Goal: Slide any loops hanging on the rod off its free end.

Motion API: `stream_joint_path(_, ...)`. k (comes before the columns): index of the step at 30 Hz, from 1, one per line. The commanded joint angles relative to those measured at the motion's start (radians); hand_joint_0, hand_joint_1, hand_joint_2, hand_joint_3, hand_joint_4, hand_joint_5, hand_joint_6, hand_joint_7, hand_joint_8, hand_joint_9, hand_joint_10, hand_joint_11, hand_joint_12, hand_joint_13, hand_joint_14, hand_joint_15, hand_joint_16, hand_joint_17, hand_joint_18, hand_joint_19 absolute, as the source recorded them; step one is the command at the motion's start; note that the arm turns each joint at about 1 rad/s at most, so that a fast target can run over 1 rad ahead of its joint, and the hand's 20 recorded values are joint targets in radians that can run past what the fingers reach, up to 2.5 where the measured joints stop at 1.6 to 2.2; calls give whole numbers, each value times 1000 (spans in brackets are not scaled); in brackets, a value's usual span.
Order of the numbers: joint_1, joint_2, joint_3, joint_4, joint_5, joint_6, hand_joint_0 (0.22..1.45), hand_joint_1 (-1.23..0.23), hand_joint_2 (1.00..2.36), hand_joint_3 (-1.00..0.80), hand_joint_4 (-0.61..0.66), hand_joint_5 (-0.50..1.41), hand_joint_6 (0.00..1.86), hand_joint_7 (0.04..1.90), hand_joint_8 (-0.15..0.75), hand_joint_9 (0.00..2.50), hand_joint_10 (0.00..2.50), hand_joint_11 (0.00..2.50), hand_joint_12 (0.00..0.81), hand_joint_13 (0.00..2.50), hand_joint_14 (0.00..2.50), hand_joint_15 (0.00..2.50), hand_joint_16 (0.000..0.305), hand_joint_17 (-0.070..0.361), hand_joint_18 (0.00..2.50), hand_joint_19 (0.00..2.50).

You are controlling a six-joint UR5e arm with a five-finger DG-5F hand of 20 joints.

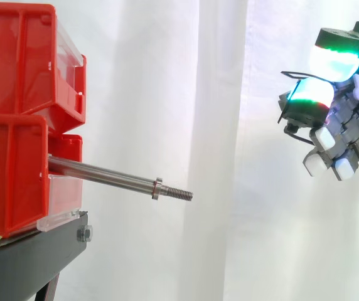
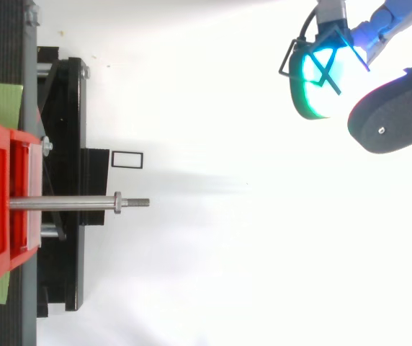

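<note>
A bare steel rod (image 1: 104, 176) (image 2: 62, 204) sticks out level from the red bins (image 1: 16, 119) toward the right. It ends in a nut and a threaded tip (image 1: 178, 193). Nothing hangs on it. My hand (image 1: 339, 128) (image 2: 393, 119) is far to the right of the rod's free end and higher than it. Its fingers are curled, and two green-glowing pads (image 1: 310, 93) pinch a thin black wire loop (image 1: 284, 100) (image 2: 293, 59). A second small black rectangular loop (image 2: 127, 158) lies on the white surface beside the stand.
The red bins (image 2: 4, 202) sit stacked on a black stand (image 1: 35, 257) (image 2: 65, 144) at the left. A white curtain hangs behind. Open space lies between the rod tip and my hand.
</note>
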Motion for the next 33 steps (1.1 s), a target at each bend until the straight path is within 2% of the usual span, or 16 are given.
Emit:
stream_joint_path(1,0,-1,0,-1,0,0,640,-746,1015,-334,114,-218,791,1292,280,768,16,447,284,794,6,147,49,110,795,309)
stream_joint_path(33,0,0,0,1,0,0,630,-745,1017,-309,141,-215,785,1331,293,775,14,458,298,782,5,144,52,117,809,301)
